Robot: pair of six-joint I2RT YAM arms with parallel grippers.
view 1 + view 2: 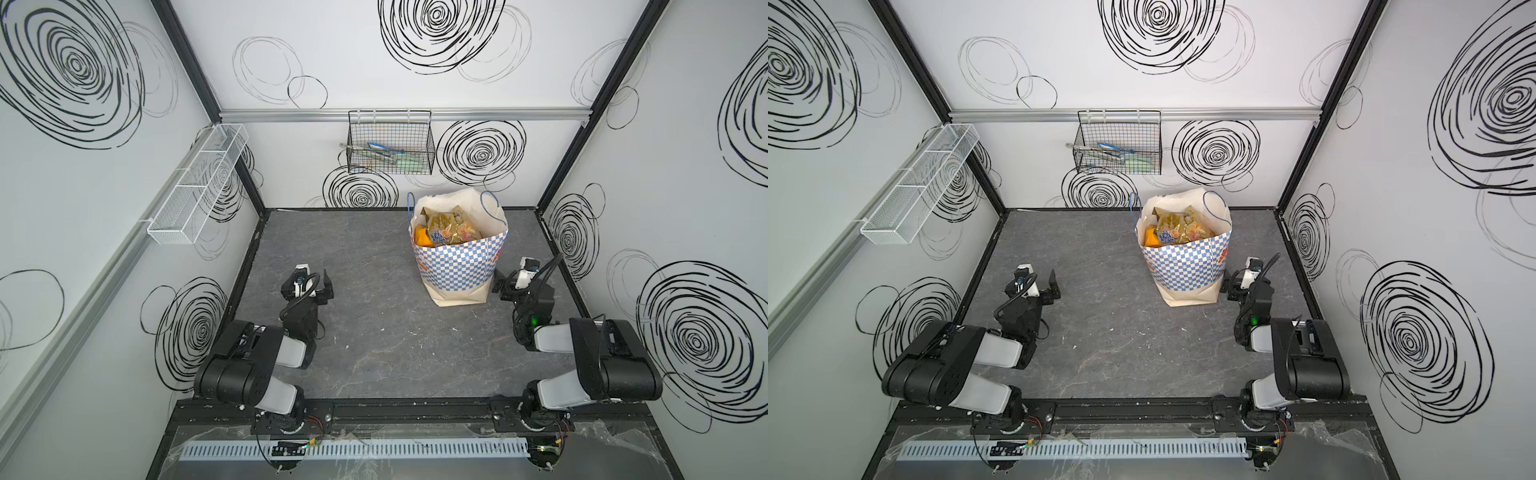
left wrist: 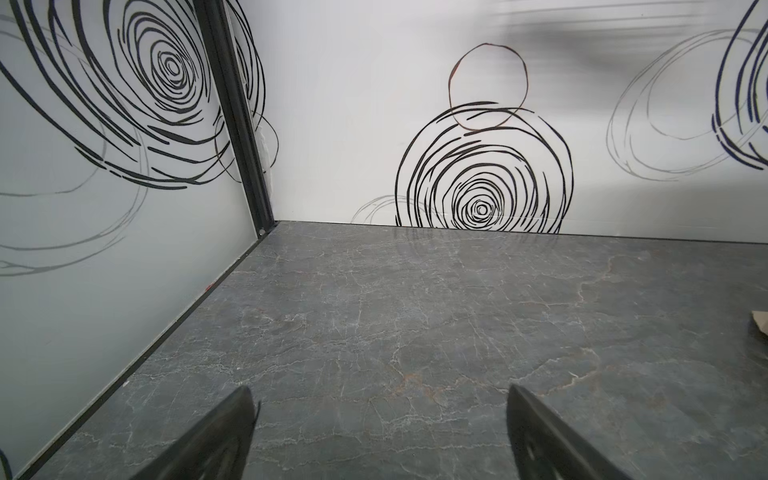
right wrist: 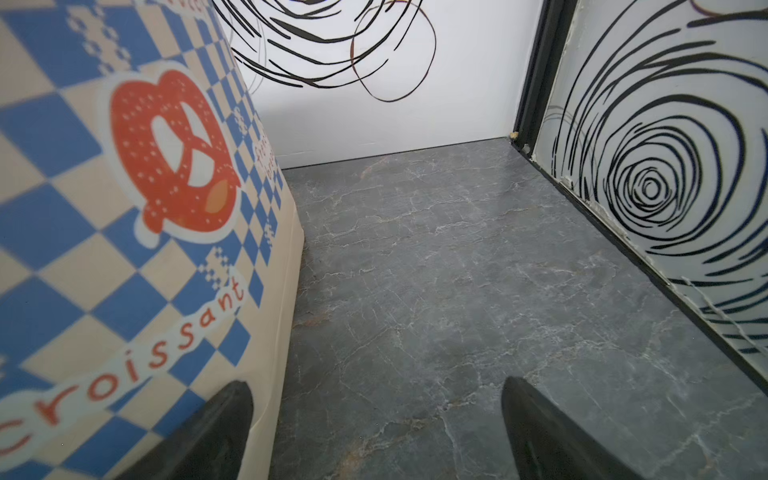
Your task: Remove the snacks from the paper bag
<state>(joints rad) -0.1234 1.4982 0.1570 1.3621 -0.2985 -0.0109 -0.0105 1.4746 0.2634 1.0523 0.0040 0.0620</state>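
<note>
paper bag (image 1: 455, 266) upright on bench (image 1: 374, 332), right-rear, mouth open. snacks (image 1: 446, 228) piled inside. judged light, crinkly, slippery foil: pinch seam edge. bag thin, may tip. left fingers (image 2: 216, 436) spread, empty. right fingers (image 3: 208, 436) spread, empty, just beside bag wall.

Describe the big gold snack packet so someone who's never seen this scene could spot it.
Find the tall blue-checkered paper bag standing on the grey table. In its open top lies the gold packet; unlike the orange packet beside it, it carries fruit pictures.
</note>
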